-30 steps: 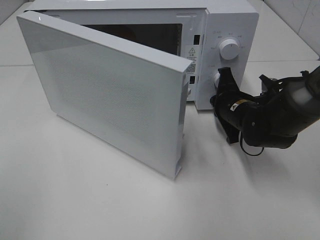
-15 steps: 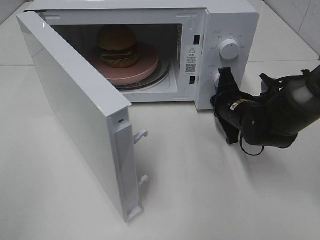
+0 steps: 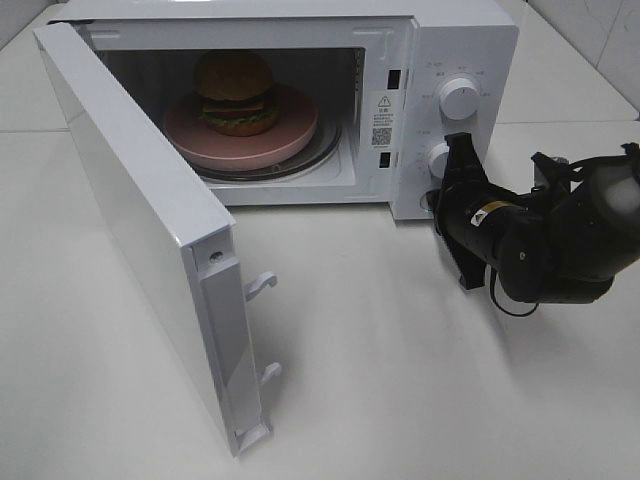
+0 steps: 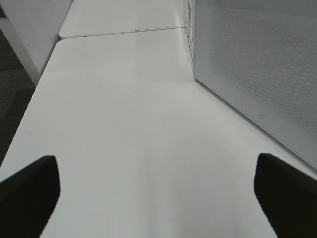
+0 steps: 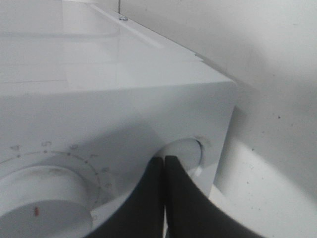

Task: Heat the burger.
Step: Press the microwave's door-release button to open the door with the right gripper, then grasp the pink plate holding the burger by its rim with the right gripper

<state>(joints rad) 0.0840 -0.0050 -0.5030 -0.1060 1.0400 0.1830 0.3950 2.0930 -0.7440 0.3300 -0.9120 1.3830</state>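
The burger [image 3: 236,93] rests on a round pink plate [image 3: 290,135] inside the white microwave [image 3: 460,40]. The microwave door [image 3: 130,200] stands wide open, swung out to the left. My right gripper [image 3: 456,152] is shut with nothing in it, right in front of the control panel by the lower knob [image 3: 437,158]. In the right wrist view its closed tips [image 5: 164,162] sit against a round button [image 5: 184,150] beside a marked dial [image 5: 39,208]. My left gripper [image 4: 158,193] is open and empty over bare table, beside the door's outer face [image 4: 257,64]; it does not show in the exterior view.
The upper knob [image 3: 458,97] is above the right gripper. The door's latch hooks [image 3: 262,285] stick out toward the middle of the white table [image 3: 400,380]. The table's left edge [image 4: 29,99] drops to a dark floor.
The door has swung from partly open to wide open, uncovering the burger and plate. The right gripper has drawn slightly back to the right of the panel.
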